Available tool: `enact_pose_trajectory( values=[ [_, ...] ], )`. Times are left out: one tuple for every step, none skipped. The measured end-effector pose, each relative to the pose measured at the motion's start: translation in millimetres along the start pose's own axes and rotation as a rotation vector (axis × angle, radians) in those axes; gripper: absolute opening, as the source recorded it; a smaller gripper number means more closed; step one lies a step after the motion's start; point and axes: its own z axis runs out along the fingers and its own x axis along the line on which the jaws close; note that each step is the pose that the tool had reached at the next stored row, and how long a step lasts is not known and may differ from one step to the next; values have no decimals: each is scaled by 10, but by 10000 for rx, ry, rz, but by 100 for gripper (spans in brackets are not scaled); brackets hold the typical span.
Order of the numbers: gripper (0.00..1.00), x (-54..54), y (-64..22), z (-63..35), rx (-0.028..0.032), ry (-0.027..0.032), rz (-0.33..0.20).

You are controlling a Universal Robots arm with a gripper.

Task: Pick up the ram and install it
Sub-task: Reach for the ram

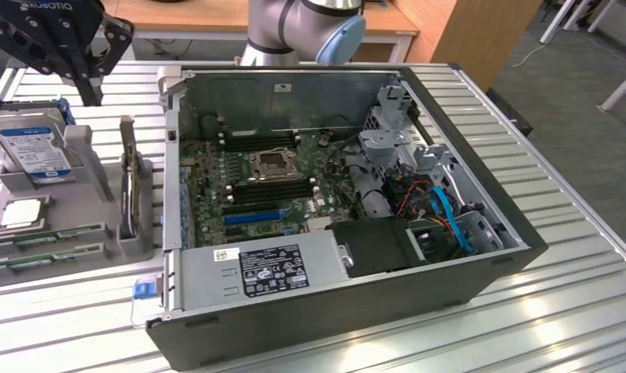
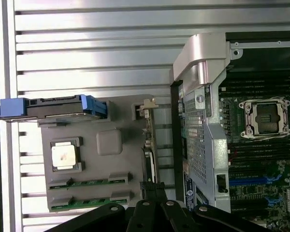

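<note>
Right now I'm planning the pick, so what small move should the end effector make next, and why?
Probably shift the end effector sideways over the ram: it hangs shut and empty, off to one side, while the ram lies untouched in the gray holder.

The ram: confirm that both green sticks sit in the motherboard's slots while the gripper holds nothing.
Not right. Both ram sticks lie in the grey holder beside the computer case, not in the motherboard's slots; the exterior view shows it. The gripper does hold nothing.
</note>
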Motion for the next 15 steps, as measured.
enact_pose_trajectory(
  values=[
    [10,14,-1,1,0,0,0],
    [10,27,-2,1,0,0,1],
    [10,41,-3,1,0,-1,1],
    [10,56,-4,2,-1,-1,1],
    [10,71,-5,2,0,0,1],
    [10,85,-6,2,0,0,0],
    [10,99,-8,2,-1,0,1],
    [10,114,-9,3,-1,0,1],
    [10,130,-10,3,-1,-1,1],
    [10,144,-11,3,0,0,0],
    [10,160,-12,2,0,1,0],
    [10,177,-13,3,0,0,0],
    [10,193,-15,3,0,0,0],
    [10,210,-16,3,-1,0,0],
    [10,226,-17,3,-1,0,0]
  ],
)
